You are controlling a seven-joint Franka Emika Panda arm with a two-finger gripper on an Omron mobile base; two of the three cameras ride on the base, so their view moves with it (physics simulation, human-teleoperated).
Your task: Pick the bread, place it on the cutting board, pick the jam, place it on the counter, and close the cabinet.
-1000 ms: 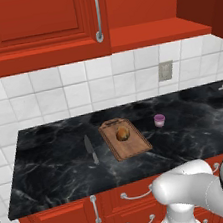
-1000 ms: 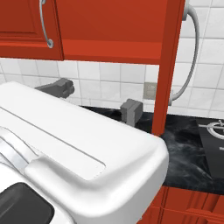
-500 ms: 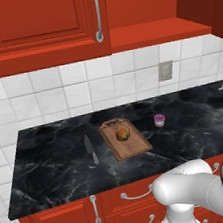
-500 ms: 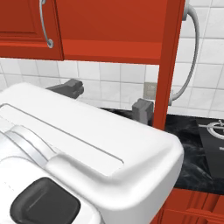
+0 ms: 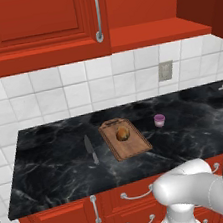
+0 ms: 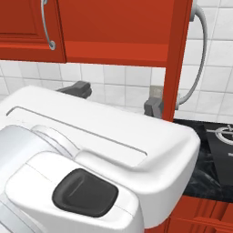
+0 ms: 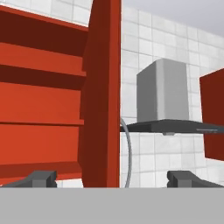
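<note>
Your biggest thing here is the cabinet (image 5: 40,28), red and panelled along the wall above the worktop, and it is not shut: one door (image 7: 104,92) stands swung out edge-on, with red shelves showing to one side of it in the hand view and its curved silver handle (image 6: 195,59) on the other side of that edge. Below it you have the counter (image 5: 52,173), the long black marble slab over red drawers with silver pulls. Near the middle of that slab lies the cutting board (image 5: 133,143), angled, its handle tab pointing toward the counter's back edge. The bread (image 5: 122,134) sits on the board, toward the tab end. Just off the board, on the side nearer the stove end of the counter, the jam (image 5: 159,120) stands upright on the marble, close to the board but not touching it. On the board's other side you see a grey knife (image 5: 90,149) lying flat, blade toward the back edge. Your gripper (image 7: 111,177) is up at the open door, fingers (image 7: 41,178) spread wide with the door's edge between them, nothing clamped; in the right base view the two dark tips sit to the left of that red edge.
</note>
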